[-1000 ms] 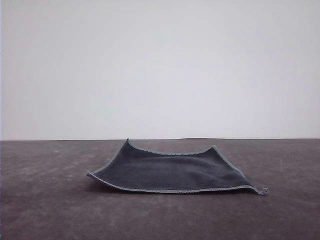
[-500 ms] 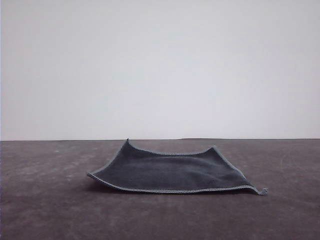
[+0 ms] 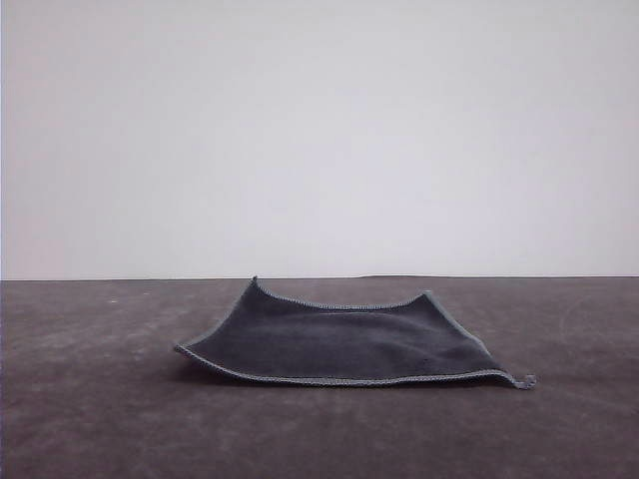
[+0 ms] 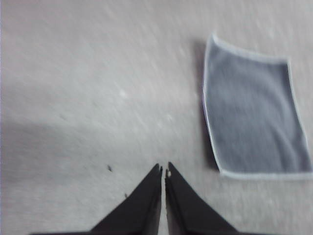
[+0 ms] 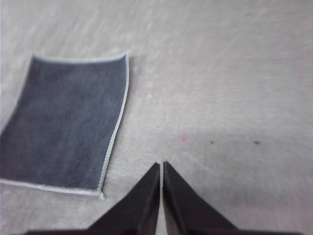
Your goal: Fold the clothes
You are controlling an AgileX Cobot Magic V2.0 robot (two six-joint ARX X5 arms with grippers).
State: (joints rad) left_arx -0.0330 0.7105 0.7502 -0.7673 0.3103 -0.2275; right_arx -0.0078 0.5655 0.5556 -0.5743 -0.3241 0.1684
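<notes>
**Cloth laid out flat, both arms in motion off to the sides**

Nearest the robot, both grippers hang over bare table [image 3: 100, 419] with nothing in them. The left gripper [image 4: 163, 170] has its two dark fingers pressed together, tips basically touching, and the right gripper [image 5: 161, 166] looks the same, pinched closed on air. I'd guess they're moving like that to get into place for the cloth.

Further out, mid-table, sits the cloth [image 3: 339, 344], spread open dark grey side up, light stitched edging all round. It lies between the two arms, off to the side of each gripper and well clear of the fingertips. The near corners lift slightly off the surface, the near right one [image 3: 521, 380] curling up, which should make it an easy pinch point. No fold started yet, I'd say.

Beyond that, just a plain pale wall [image 3: 319, 130].
</notes>
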